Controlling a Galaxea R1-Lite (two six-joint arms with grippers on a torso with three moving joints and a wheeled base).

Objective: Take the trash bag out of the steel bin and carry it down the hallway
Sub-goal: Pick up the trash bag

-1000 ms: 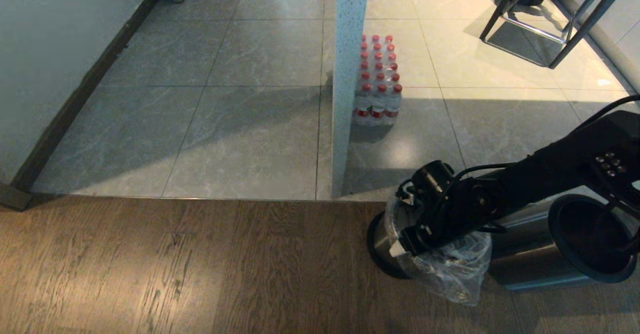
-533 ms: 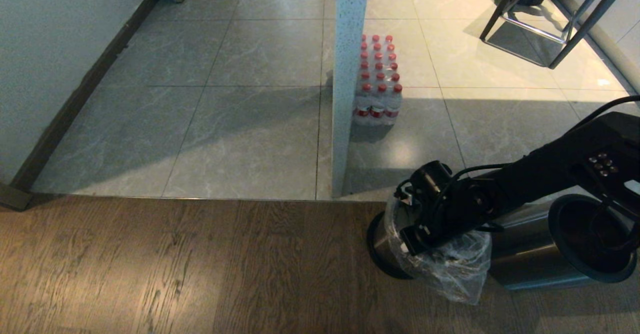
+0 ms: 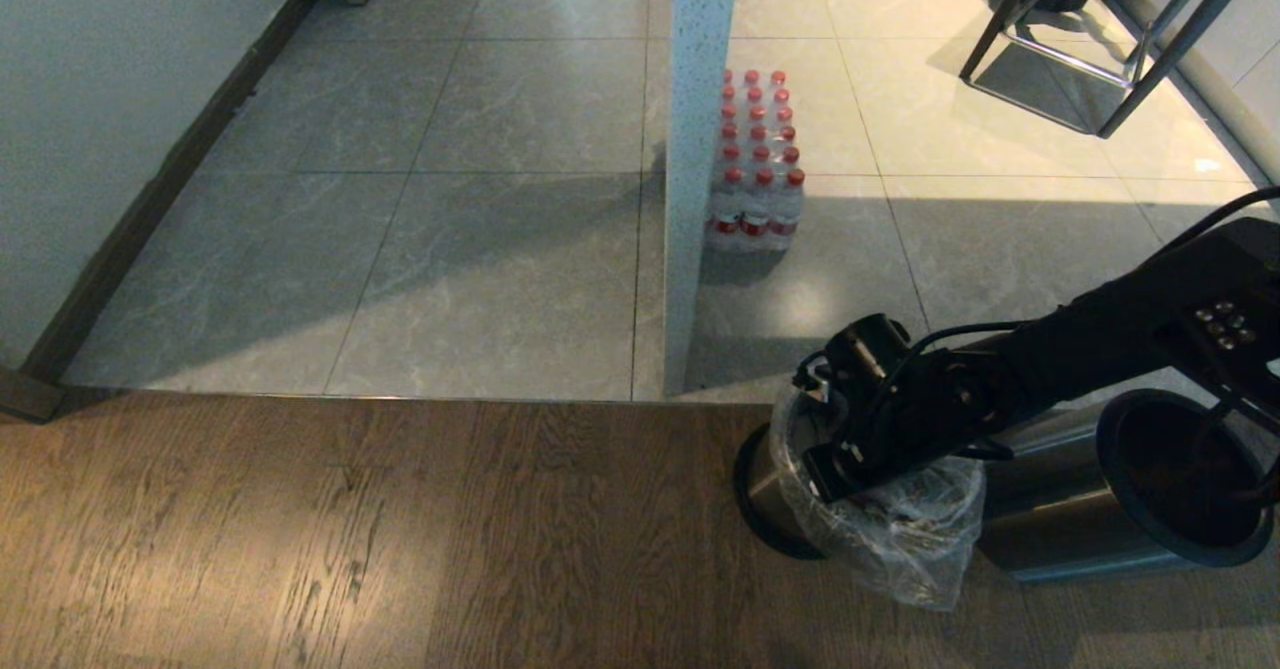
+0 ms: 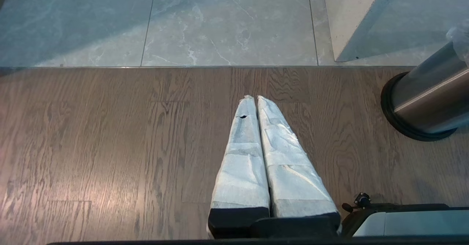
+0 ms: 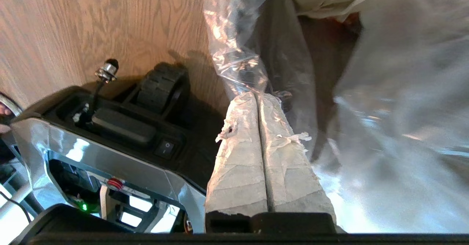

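Observation:
The steel bin [image 3: 762,489] stands on the brown wood floor near the tile edge, lined with the crinkled clear trash bag [image 3: 905,544]; the bag's rim hangs over the near side. My right gripper [image 3: 828,477] sits at the bin's mouth, and in the right wrist view its taped fingers [image 5: 256,95] are shut on a fold of the trash bag [image 5: 234,40]. Pale scraps and something red show through the film. My left gripper [image 4: 255,97] hangs shut and empty over the wood floor, left of the bin [image 4: 427,95]. The hallway's grey tiles [image 3: 480,249] begin just beyond.
A white speckled pillar [image 3: 695,169] rises just behind the bin, with a shrink-wrapped pack of red-capped bottles [image 3: 755,164] beside it. A larger steel bin [image 3: 1060,509] stands to the right. Metal furniture legs [image 3: 1090,59] are at the far right, a wall with dark baseboard [image 3: 150,199] on the left.
The right wrist has edged slightly away from me over the bin, and the bag's overhanging fold has drawn in a little. The left arm and the camera have not moved.

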